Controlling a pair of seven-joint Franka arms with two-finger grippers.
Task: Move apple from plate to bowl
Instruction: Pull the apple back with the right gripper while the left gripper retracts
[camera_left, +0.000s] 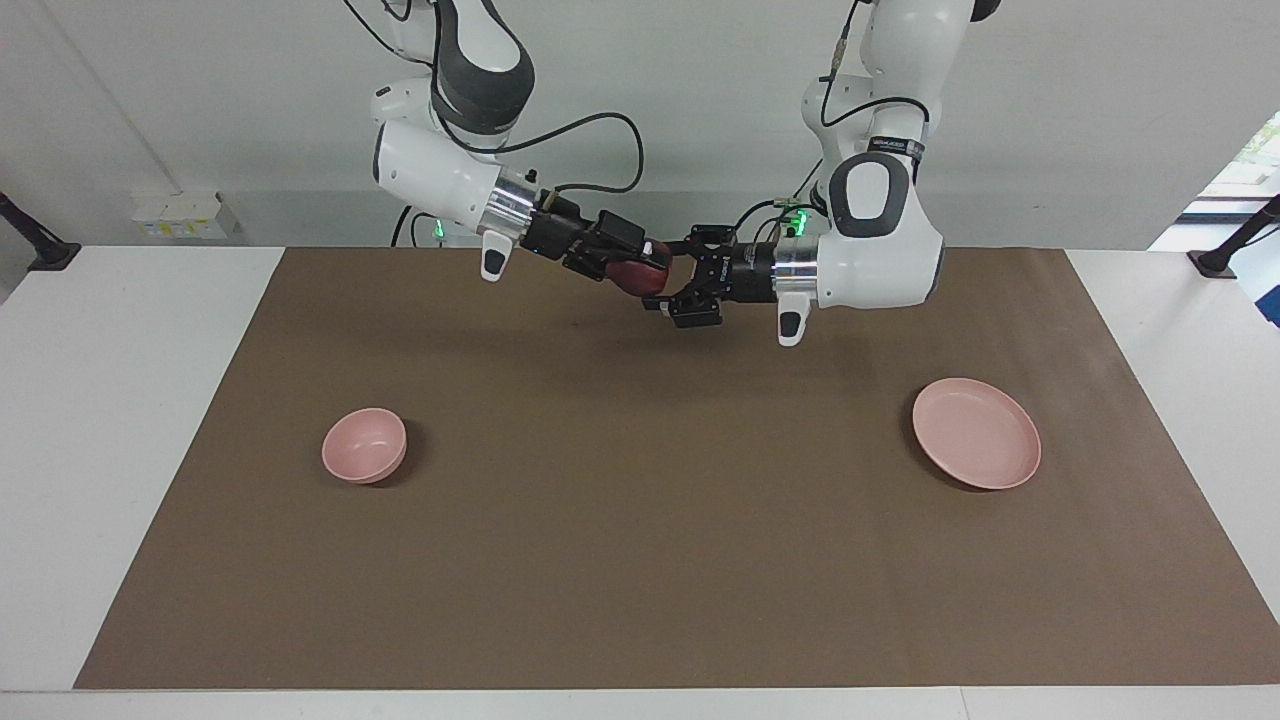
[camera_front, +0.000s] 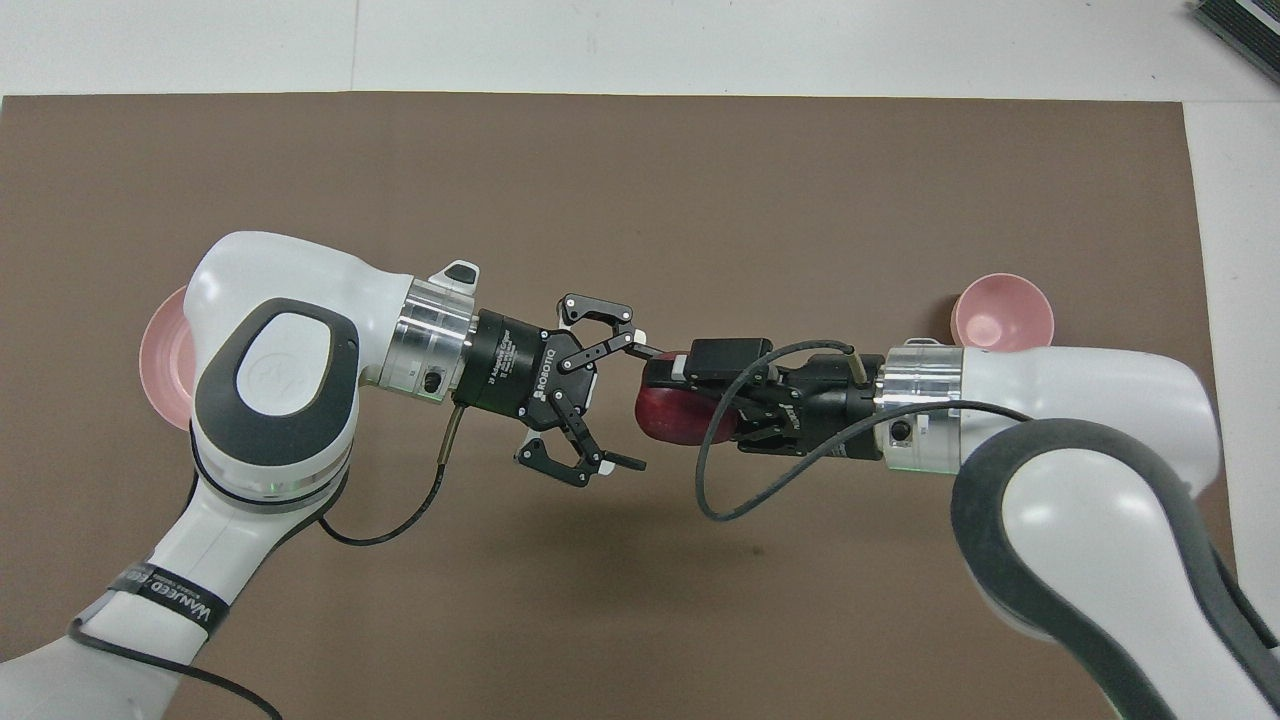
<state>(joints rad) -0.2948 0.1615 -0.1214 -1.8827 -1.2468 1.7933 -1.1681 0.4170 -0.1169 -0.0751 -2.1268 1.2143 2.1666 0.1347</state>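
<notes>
The dark red apple (camera_left: 636, 279) is held in the air in my right gripper (camera_left: 648, 266), which is shut on it over the brown mat between plate and bowl. It also shows in the overhead view (camera_front: 672, 420), in the right gripper (camera_front: 668, 395). My left gripper (camera_left: 673, 282) faces it, open, its fingertips right at the apple's end; in the overhead view (camera_front: 634, 400) its jaws stand wide apart. The pink plate (camera_left: 977, 433) lies bare toward the left arm's end, partly hidden under the left arm in the overhead view (camera_front: 165, 360). The pink bowl (camera_left: 364, 445) stands toward the right arm's end (camera_front: 1002, 312).
A brown mat (camera_left: 640, 560) covers most of the white table (camera_left: 100, 400). A loose black cable (camera_front: 740, 480) loops above the right wrist.
</notes>
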